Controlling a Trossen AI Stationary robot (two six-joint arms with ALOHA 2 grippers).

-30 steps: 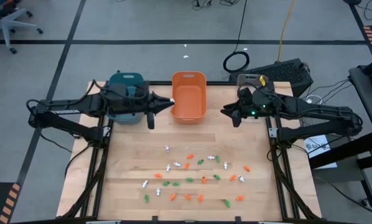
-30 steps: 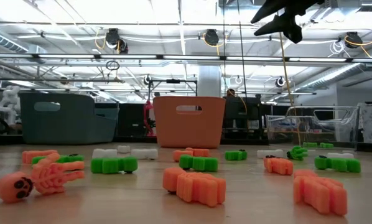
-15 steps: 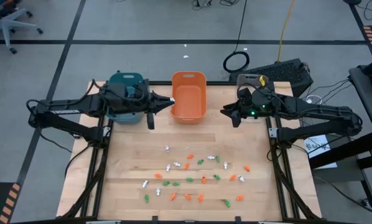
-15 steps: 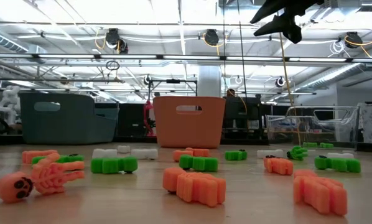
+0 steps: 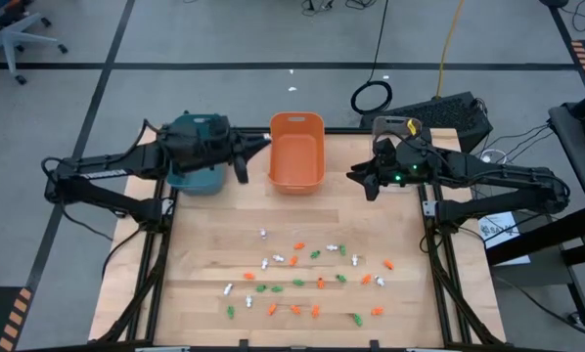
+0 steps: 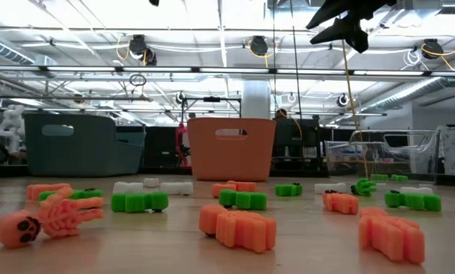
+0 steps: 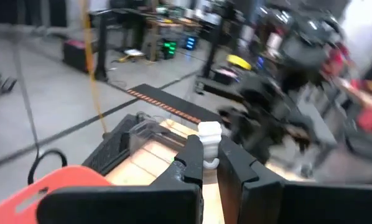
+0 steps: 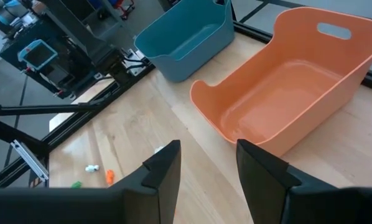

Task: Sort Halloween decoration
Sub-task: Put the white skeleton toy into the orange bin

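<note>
Dozens of trinkets (image 5: 302, 284) lie scattered toward the tabletop's (image 5: 204, 254) near edge | left end effector (image 7: 209, 163) clamped on a white trinket (image 7: 209, 133), judged carried for binning | moved slightly since half a second ago toward the far side | right end effector (image 8: 208, 163) parted, empty, at far right corner

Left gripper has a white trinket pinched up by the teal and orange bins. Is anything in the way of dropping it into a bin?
Nothing visible. The left gripper holds the white trinket between the open-topped teal bin and orange bin. The right gripper waits apart.
</note>
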